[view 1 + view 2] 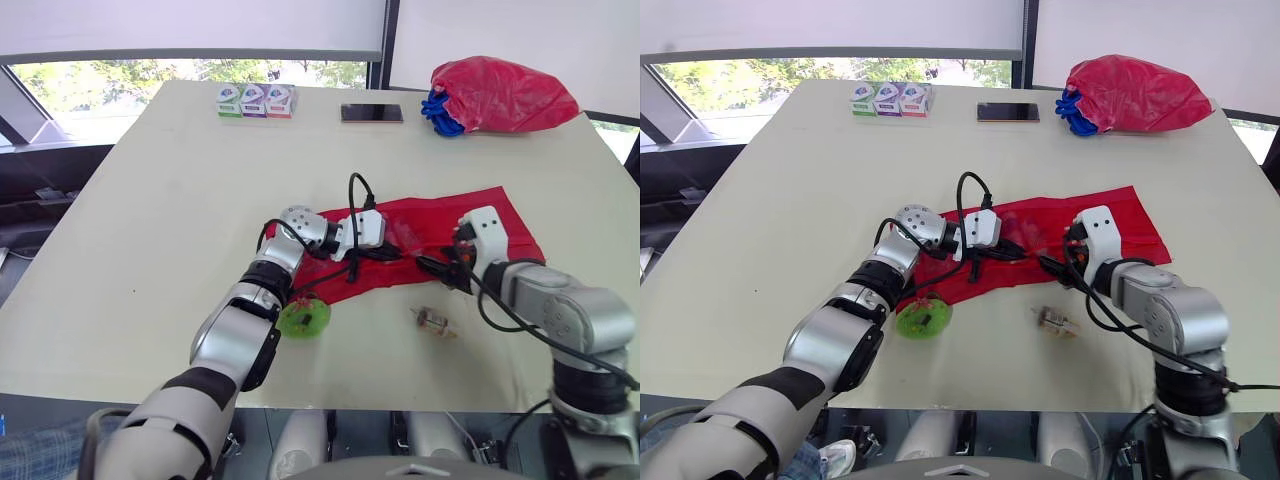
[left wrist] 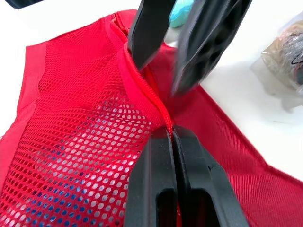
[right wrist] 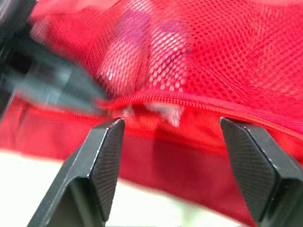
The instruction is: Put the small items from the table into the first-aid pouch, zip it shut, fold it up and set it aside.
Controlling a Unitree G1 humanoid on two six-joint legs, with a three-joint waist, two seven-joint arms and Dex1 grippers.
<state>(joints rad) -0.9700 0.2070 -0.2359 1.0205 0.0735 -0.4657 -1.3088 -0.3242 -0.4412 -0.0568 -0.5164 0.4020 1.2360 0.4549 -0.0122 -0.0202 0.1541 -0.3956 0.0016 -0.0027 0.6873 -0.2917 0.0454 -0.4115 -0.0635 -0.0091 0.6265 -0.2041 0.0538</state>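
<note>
Head views: a red mesh first-aid pouch (image 1: 480, 215) is shown lying flat on the pale tabletop (image 1: 150, 220), right of centre. The left gripper (image 1: 392, 248) and the right gripper (image 1: 440, 266) are brought together over its near edge. A green round item (image 1: 304, 318) and a small clear-wrapped item (image 1: 433, 322) are seen outside the pouch, just in front of it. Left wrist view: the left fingers (image 2: 156, 179) are pressed fully together, with the pouch's zip line (image 2: 158, 101) pinched between them. Right wrist view: the right fingers (image 3: 106, 156) are spread wide astride the zip line, and nothing is gripped by them. The grip of each hand is settled by the wrist views, whereas the layout of the loose items is given by the head views. Two risks are judged. If the zip is drawn now, both loose items would be shut out. With one side pinched only on thin fabric and the other unheld, the mesh could bunch, or the pouch could be dragged across the tabletop.
</note>
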